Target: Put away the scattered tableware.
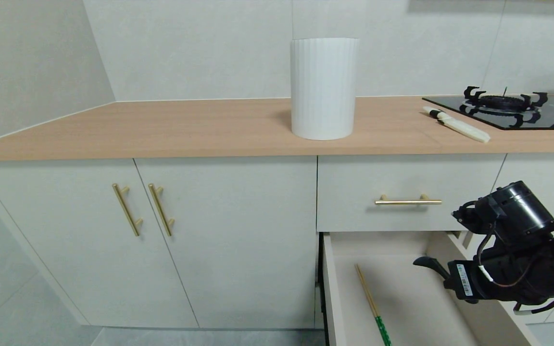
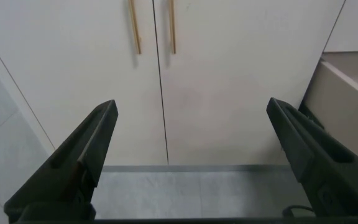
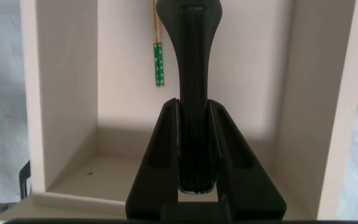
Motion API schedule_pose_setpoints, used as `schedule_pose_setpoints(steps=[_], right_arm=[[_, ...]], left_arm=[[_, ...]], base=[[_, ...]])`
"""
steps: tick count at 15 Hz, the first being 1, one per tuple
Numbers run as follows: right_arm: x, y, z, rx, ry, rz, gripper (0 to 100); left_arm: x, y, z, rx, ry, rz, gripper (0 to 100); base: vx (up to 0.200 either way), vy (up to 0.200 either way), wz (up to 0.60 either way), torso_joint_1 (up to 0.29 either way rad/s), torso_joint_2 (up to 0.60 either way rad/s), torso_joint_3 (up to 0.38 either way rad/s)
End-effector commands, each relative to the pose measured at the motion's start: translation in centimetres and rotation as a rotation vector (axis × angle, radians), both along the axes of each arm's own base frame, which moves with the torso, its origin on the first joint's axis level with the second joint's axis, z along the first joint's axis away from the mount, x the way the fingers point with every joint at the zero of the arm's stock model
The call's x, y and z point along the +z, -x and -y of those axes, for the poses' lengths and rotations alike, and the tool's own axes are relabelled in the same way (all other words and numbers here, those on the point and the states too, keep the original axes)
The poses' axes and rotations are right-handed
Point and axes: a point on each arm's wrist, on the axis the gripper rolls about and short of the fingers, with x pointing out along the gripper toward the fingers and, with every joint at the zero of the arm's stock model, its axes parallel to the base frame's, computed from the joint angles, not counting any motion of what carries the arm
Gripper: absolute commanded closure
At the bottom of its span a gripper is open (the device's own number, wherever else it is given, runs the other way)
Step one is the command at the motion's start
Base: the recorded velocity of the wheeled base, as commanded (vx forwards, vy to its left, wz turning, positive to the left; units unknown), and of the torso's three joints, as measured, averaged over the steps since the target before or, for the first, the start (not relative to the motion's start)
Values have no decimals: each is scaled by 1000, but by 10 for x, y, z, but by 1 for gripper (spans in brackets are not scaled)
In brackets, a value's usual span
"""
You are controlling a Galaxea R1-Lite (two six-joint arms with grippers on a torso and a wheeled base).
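Lower right of the head view, and we've got the right gripper (image 3: 192, 111) with its jaws clamped tight on a black utensil (image 3: 191, 56), held by its slim handle. The free end pokes out over the open drawer (image 1: 333, 288) at the bottom of the frame. Inside that drawer we see a pair of chopsticks (image 1: 372, 303) lying flat on the floor of it, near the left wall. Their green ends are toward the front, and they're apart from the utensil above.

Over to the left gripper (image 2: 191, 107): jaws spread wide with nothing between them, low down, facing the double cabinet doors (image 1: 161, 250) with their gold bar handles (image 2: 135, 28). Grey floor (image 2: 191, 186) runs beneath.

Just above the open drawer we find a closed drawer front (image 1: 402, 182) with a gold handle.

Up on the wooden tabletop (image 1: 185, 129), a white ribbed canister (image 1: 323, 89) stands upright at centre. To its right, well apart, a cream-coloured knife (image 1: 457, 126) lies at an angle, just beside the black gas hob (image 1: 503, 108) in the upper right corner.
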Motion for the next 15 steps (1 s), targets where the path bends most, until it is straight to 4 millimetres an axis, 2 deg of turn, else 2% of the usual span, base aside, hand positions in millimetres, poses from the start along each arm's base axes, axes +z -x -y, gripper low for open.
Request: schedule_pose_setpoints(steps=[1, 3, 5, 7, 9, 11, 12, 13, 15], right_arm=[[-1, 0, 0, 0, 2, -4, 100], [-2, -2, -1, 2, 2, -7, 100], [-11, -13, -6, -2, -12, 21, 100], [-33, -20, -8, -6, -13, 47, 100], [-51, -34, -14, -4, -24, 65, 100], [-79, -51, -20, -22, -7, 58, 100], [-87, -54, -21, -30, -2, 71, 100], [-110, -61, -23, -36, 2, 77, 100], [-132, -69, -23, -47, 5, 77, 100]], left_arm=[[0, 0, 0, 1, 0, 0, 0], [0, 0, 0, 1, 0, 0, 0], [0, 0, 0, 1, 0, 0, 0], [0, 0, 0, 1, 0, 0, 0], [0, 0, 0, 1, 0, 0, 0], [0, 0, 0, 1, 0, 0, 0], [0, 0, 0, 1, 0, 0, 0], [0, 0, 0, 1, 0, 0, 0], [0, 0, 0, 1, 0, 0, 0]], base=[[0, 0, 0, -12, 71, 36], [0, 0, 0, -4, 18, 28], [0, 0, 0, 0, 0, 0], [0, 0, 0, 0, 0, 0], [0, 0, 0, 0, 0, 0], [0, 0, 0, 0, 0, 0], [0, 0, 0, 0, 0, 0], [0, 0, 0, 0, 0, 0], [0, 0, 0, 0, 0, 0]])
